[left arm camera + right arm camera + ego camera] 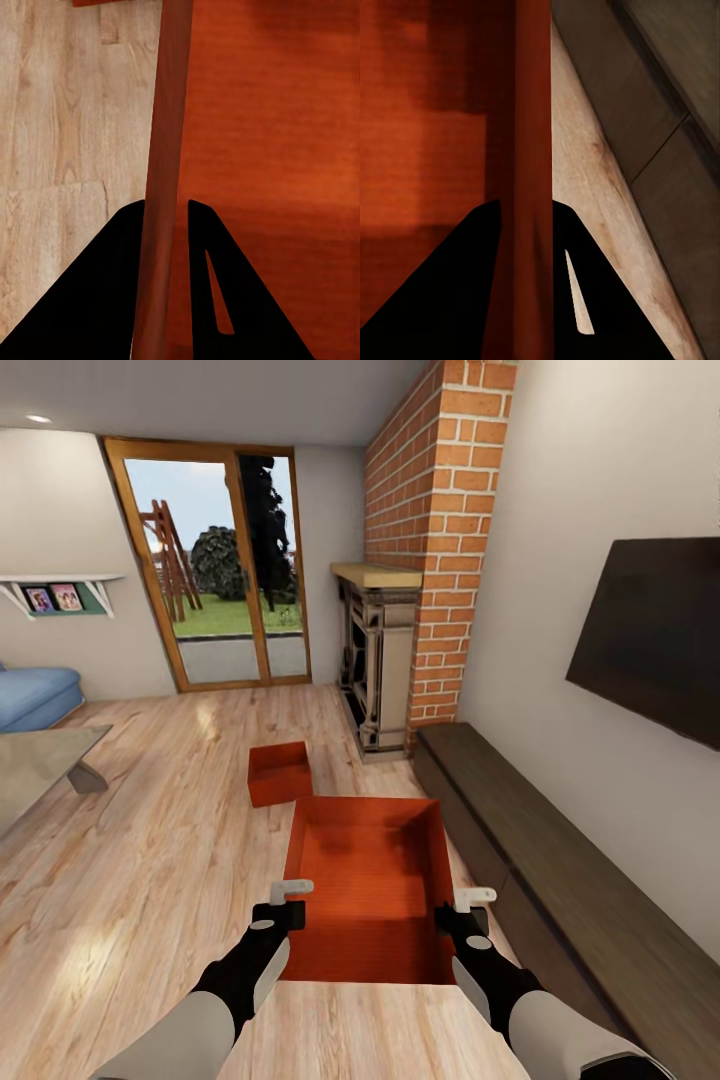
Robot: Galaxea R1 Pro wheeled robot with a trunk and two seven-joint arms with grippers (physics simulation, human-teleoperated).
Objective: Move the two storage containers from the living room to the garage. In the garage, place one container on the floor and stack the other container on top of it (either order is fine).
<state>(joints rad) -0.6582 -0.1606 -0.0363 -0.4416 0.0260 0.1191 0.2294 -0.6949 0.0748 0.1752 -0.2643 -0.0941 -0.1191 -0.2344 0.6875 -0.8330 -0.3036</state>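
Note:
I am in the living room, with one orange-red storage container (368, 890) straight ahead between my arms, its inside open to view. My left gripper (290, 905) is shut on its left wall (166, 150), one black finger (112, 285) on each side. The right wall (529, 135) is clamped the same way by my right gripper (462, 915), also shut. The second storage container (278, 772) sits on the wood-plank floor (150, 860) just beyond the first, apart from both grippers. The garage is out of view.
A long dark cabinet (520, 830) runs along the right wall under a black TV (650, 635). The brick fireplace (385, 660) stands ahead on the right, with glass doors (225, 575) behind. At the left are a grey table (40, 765) and a blue sofa (35, 695).

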